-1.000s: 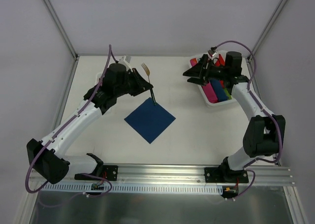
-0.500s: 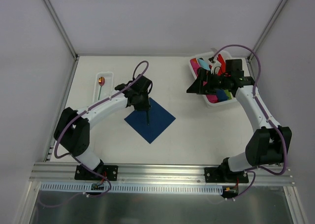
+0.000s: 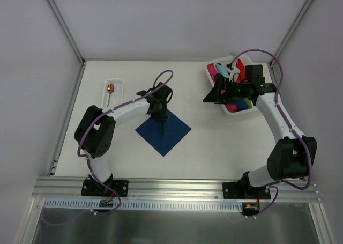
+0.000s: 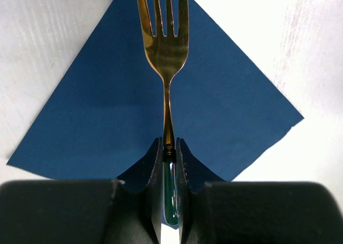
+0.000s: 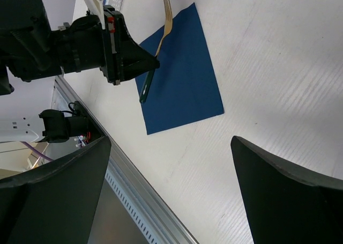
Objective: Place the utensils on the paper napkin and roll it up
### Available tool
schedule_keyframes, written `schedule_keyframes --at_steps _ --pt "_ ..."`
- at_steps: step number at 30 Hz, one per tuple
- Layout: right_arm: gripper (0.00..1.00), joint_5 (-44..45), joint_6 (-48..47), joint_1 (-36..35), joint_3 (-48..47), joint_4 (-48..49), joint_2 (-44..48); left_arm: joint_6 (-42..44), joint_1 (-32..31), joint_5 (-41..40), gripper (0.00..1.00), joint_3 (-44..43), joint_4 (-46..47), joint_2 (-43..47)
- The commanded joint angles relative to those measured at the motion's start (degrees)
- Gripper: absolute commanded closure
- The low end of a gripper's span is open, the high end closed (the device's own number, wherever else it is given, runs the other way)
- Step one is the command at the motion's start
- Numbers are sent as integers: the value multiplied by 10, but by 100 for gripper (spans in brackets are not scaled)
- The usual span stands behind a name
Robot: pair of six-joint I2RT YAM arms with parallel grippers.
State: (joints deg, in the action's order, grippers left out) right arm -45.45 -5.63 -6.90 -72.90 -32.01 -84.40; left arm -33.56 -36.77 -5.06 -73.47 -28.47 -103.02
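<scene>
The dark blue paper napkin (image 3: pixel 170 134) lies as a diamond in the middle of the table. My left gripper (image 3: pixel 159 114) hangs over its upper corner, shut on the dark green handle of a gold fork (image 4: pixel 167 51). In the left wrist view the fork's tines point away from the gripper (image 4: pixel 169 147) across the napkin (image 4: pixel 96 110). The right wrist view shows the fork (image 5: pixel 166 19) held slightly above the napkin (image 5: pixel 187 83). A copper spoon (image 3: pixel 109 88) lies in the tray at far left. My right gripper (image 3: pixel 210 94) is open and empty, with bare table between its fingers (image 5: pixel 59 196).
A narrow white tray (image 3: pixel 119 86) stands at the back left. A white bin (image 3: pixel 230 113) of pink, red and blue plastic items sits at the back right under the right arm. An aluminium rail (image 3: pixel 177 187) runs along the near edge.
My left arm has lowered toward the napkin, carrying the fork. The right arm shifted slightly at first, then held still.
</scene>
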Motion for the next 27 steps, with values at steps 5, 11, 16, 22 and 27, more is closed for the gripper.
schedule_keyframes --at_steps 5,11,16,22,27 --pt "1 -6 -13 0 -4 -6 -4 13 -1 10 100 -15 28 -30" --pt "1 -5 -17 -1 2 -5 -4 14 13 15 100 -14 28 -38" --pt "1 -9 -18 0 3 -5 -6 16 25 26 100 -8 28 -43" --pt "1 -10 -18 -1 3 -5 -6 10 34 33 100 -2 31 -51" --pt "1 -11 -18 0 1 -6 -10 10 37 37 100 -1 33 -58"
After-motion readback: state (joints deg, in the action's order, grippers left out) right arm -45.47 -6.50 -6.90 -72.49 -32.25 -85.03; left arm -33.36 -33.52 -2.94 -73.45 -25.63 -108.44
